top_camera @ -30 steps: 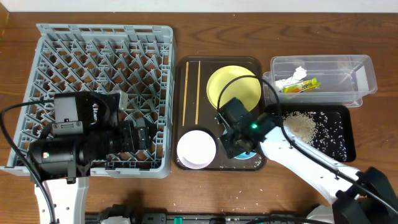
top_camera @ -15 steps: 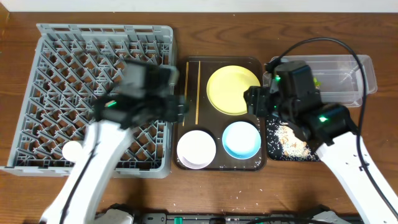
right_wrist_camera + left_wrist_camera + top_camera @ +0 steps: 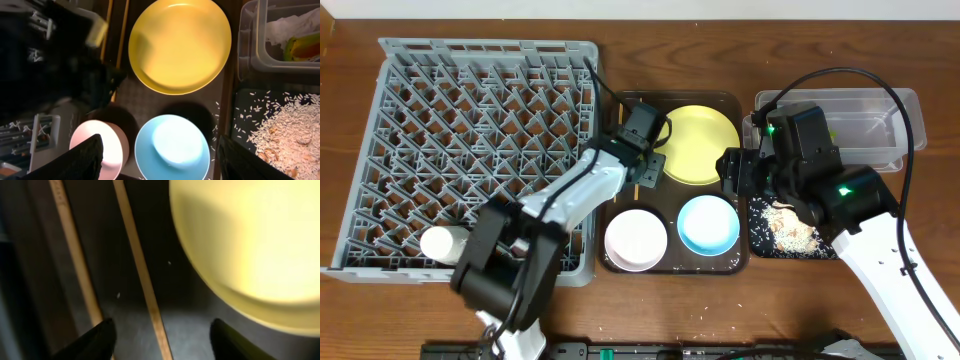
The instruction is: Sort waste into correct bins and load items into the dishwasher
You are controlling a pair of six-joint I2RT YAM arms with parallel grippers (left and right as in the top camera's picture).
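Observation:
My left gripper (image 3: 162, 342) is open low over the dark brown tray (image 3: 670, 262), its fingers on either side of one of the two wooden chopsticks (image 3: 141, 275); the other chopstick (image 3: 75, 265) lies just to its left. In the overhead view the left gripper (image 3: 645, 172) hides most of the chopsticks. The yellow plate (image 3: 698, 145), light blue bowl (image 3: 708, 224) and pinkish-white bowl (image 3: 636, 239) sit on the tray. My right gripper (image 3: 165, 165) is open and empty, high above the blue bowl (image 3: 172, 147). The white cup (image 3: 438, 243) lies in the grey dish rack (image 3: 470, 120).
The clear tub (image 3: 880, 125) at back right holds crumpled white paper (image 3: 285, 27) and the snack wrapper (image 3: 302, 47). The black tray (image 3: 820, 245) beside the brown tray holds a heap of rice (image 3: 280, 130). Loose grains lie on the brown tray's right edge.
My left arm has swung from the front left of the rack to the chopsticks, leaving the white cup in the rack. My right arm rose from the blue bowl and now holds still.

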